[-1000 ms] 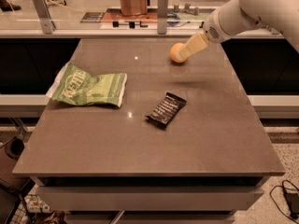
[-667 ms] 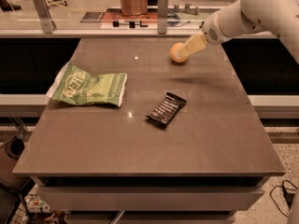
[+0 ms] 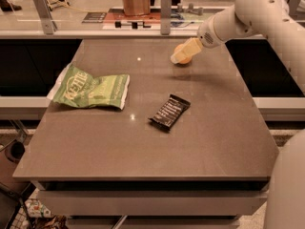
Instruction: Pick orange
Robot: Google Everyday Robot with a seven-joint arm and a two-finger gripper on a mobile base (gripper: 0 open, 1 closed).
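Where the flat grey-brown tabletop (image 3: 143,151) nears its far edge, toward 1 o'clock, sits the small round orange-yellow orange (image 3: 187,59). The cream-coloured gripper (image 3: 177,57) slants in from 2 o'clock and overlaps the fruit, apparently positioned for a grasp; it is not clamped. A black wrapped snack bar (image 3: 169,112) lies at 7 o'clock of the orange. A crumpled green crisp bag (image 3: 90,87) lies at 8 o'clock, its contents unseen.

tool (image 3: 175,58) — at orange (image 3: 187,60) | table (image 3: 214,137) far side | snack bar (image 3: 169,112) mid-table
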